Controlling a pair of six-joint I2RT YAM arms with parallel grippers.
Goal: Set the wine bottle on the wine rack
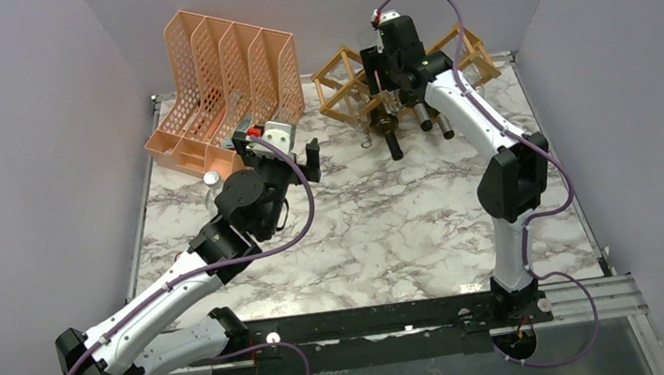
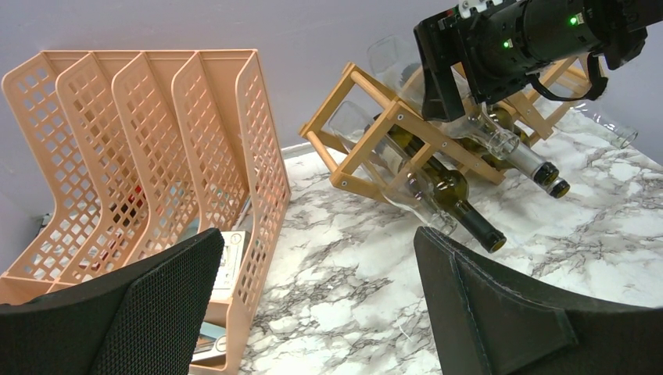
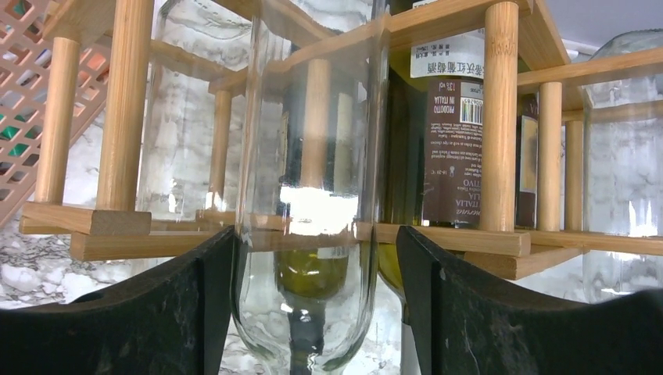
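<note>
My right gripper (image 3: 313,234) is open, its two matte black fingers (image 3: 156,312) straddling the clear glass wine bottle (image 3: 309,328) rather than clamping it. The left finger sits against the glass, while a thin gap shows between the bottle and the right finger. The bottle is smooth, round and transparent, with bright glare across it, and its body runs away from me into a cell of the wine rack (image 3: 469,238). From the left wrist view it lies in the upper row, tilted, with its neck end pointing out of the rack towards my fingers. The rack is pale bare wood, with round dowels standing between flat square-edged slats joined into an open lattice. Just right of my bottle a dark green bottle (image 3: 449,141) with a printed paper label lies in the rack. More clear glass bottles (image 3: 184,117) fill the cells to either side. The rack stands on a glossy white marble-patterned table (image 2: 352,297) veined in grey. My left gripper (image 2: 317,238) is well away from the rack, spread wide and empty, its fingers faced with a fine black textured pad. Beside it stands a peach-orange plastic mesh file organizer (image 2: 156,156) with slanted, perforated dividers.
</note>
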